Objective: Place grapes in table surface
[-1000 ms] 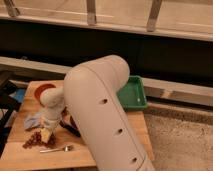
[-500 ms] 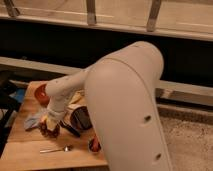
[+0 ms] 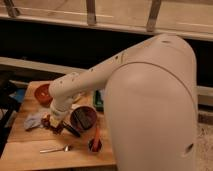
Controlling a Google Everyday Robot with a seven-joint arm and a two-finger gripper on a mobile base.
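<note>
My gripper (image 3: 53,123) hangs at the end of the white arm over the left part of the light wooden table surface (image 3: 30,155). Small dark reddish berries, the grapes (image 3: 48,121), show at its tip, and it looks shut on them, well above the wood. The bunch is partly hidden by the gripper. A pale blue cloth (image 3: 32,120) lies just to the left of it.
A red bowl (image 3: 42,93) sits at the back left. A dark round bowl (image 3: 84,118) is right of the gripper. A spoon (image 3: 55,149) lies near the front edge. A dark cup with an orange stick (image 3: 94,142) stands front right. A green tray (image 3: 98,100) is mostly hidden by my arm.
The grapes lay on the table front left a second ago; now they are at the gripper's tip. My arm has swung and fills more of the right side of the view.
</note>
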